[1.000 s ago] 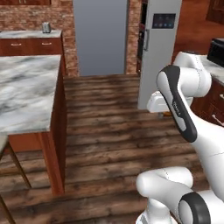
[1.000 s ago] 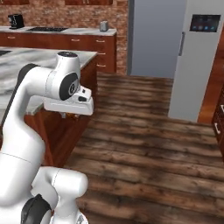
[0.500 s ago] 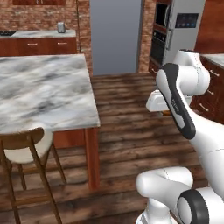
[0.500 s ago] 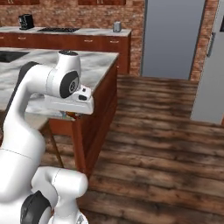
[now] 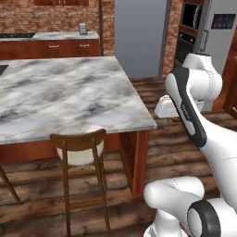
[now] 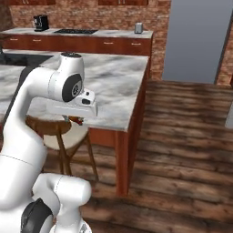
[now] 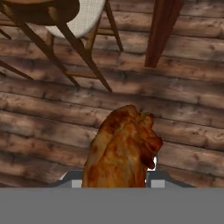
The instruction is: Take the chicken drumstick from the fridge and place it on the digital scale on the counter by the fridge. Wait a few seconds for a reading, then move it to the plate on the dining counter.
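The chicken drumstick (image 7: 120, 151) is held clamped in the gripper (image 7: 117, 177), seen in the hand view over the wooden plank floor (image 7: 52, 109). In the right base view, a small reddish-brown piece of it (image 6: 77, 120) is seen under the hand, beside the edge of the dining worktop (image 6: 120, 86). A wooden chair with a pale seat (image 5: 79, 150) is tucked under the marble dining worktop (image 5: 65, 95). The grey-silver fridge (image 5: 221, 32) is seen at the far right, beside the built-in oven (image 5: 189, 32).
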### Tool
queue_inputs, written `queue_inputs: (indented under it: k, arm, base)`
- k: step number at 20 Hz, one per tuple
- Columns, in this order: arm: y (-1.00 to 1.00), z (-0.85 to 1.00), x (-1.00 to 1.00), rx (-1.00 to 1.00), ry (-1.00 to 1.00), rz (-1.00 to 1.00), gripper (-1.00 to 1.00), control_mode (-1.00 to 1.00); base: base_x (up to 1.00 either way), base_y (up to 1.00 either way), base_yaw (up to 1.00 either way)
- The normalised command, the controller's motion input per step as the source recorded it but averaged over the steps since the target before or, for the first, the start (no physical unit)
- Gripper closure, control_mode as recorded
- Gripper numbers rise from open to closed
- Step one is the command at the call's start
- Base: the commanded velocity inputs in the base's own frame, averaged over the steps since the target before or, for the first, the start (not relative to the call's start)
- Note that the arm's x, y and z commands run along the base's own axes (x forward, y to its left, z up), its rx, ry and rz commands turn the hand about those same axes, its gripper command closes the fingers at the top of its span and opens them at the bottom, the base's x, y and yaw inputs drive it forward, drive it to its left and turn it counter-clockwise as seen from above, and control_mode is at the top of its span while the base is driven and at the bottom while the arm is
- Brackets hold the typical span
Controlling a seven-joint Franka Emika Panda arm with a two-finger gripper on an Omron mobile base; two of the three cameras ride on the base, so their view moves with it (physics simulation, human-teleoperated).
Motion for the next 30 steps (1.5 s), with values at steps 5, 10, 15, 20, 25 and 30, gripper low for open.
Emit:
queue_inputs:
  k: [5,10,15,20,25,30]
  arm:
    - [0.0,0.0,0.0,0.0,0.0,0.0,1.0,1.0]
    - [0.0,0.0,0.0,0.0,0.0,0.0,1.0,1.0]
    - [0.0,0.0,0.0,0.0,0.0,0.0,1.0,1.0]
    - [0.0,0.0,0.0,0.0,0.0,0.0,1.0,1.0]
    - [0.0,0.0,0.0,0.0,0.0,0.0,1.0,1.0]
    - [0.0,0.0,0.0,0.0,0.0,0.0,1.0,1.0]
  base:
    - [0.05,1.0,0.0]
    - [0.13,1.0,0.0]
    - [0.18,1.0,0.0]
    - [0.31,1.0,0.0]
    - [0.47,1.0,0.0]
    - [0.7,1.0,0.0]
